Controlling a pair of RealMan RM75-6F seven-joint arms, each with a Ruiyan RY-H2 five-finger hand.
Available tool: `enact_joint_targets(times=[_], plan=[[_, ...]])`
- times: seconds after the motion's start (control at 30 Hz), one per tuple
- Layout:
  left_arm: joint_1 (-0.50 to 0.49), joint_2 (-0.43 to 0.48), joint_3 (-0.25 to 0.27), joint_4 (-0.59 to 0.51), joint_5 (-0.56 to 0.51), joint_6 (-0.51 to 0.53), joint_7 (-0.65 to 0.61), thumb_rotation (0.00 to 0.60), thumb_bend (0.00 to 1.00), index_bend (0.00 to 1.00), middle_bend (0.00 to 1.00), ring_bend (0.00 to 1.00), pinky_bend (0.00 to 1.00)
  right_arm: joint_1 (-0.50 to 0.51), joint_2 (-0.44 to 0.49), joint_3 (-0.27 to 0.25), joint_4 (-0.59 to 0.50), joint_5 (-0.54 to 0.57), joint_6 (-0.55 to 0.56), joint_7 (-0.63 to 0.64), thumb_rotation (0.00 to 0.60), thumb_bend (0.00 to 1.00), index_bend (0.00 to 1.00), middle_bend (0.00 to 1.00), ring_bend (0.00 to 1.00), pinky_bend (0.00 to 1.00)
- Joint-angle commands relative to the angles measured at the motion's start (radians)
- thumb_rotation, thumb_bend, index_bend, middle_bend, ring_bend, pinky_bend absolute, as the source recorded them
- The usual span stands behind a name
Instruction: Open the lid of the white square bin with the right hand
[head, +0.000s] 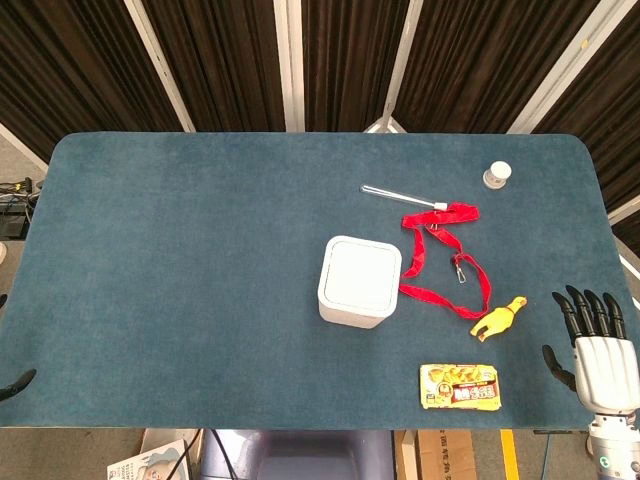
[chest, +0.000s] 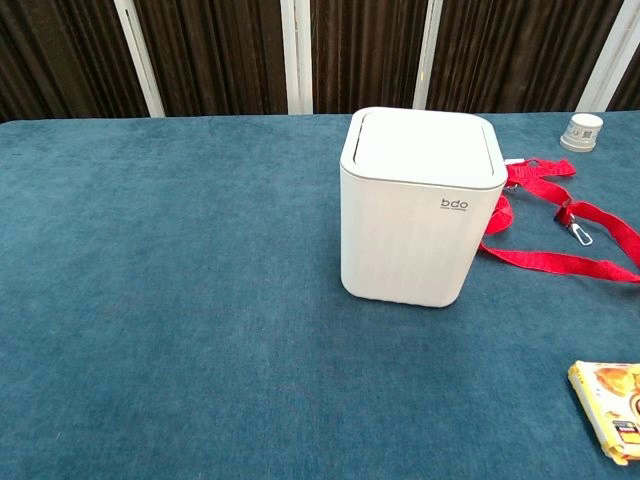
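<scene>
The white square bin (head: 358, 281) stands upright near the middle of the blue table, its lid (chest: 424, 145) lying flat and closed. In the chest view the bin (chest: 415, 225) fills the centre and no hand shows there. My right hand (head: 598, 348) hovers at the table's near right edge, well to the right of the bin, with its dark fingers spread and nothing in it. Only a dark fingertip of my left hand (head: 17, 382) pokes in at the near left edge; the rest is out of frame.
A red strap (head: 440, 262) with a clip lies just right of the bin. A yellow rubber chicken (head: 498, 319) and a snack packet (head: 459, 386) lie between bin and right hand. A clear tube (head: 402, 197) and a small white cap (head: 497, 174) sit further back.
</scene>
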Motion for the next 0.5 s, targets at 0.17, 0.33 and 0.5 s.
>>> enact_joint_targets(times=[0.17,0.33,0.5], plan=[[0.002,-0.002,-0.006,-0.008,-0.017,0.000,0.014,0.600,0.05,0.07,0.00,0.00,0.00,-0.005,-0.005,0.013,0.005,0.002,-0.008,0.004,0.600,0.31,0.17,0.14,0.10,0.06],[0.005,-0.005,-0.011,-0.012,-0.029,0.003,0.024,0.600,0.05,0.07,0.00,0.00,0.00,-0.009,-0.004,0.018,0.004,0.003,-0.015,0.005,0.600,0.31,0.17,0.14,0.10,0.06],[0.000,-0.014,-0.019,-0.007,-0.036,0.002,0.026,0.600,0.05,0.07,0.00,0.00,0.00,-0.012,-0.013,0.029,0.005,0.008,-0.018,0.012,0.600,0.31,0.17,0.14,0.10,0.06]])
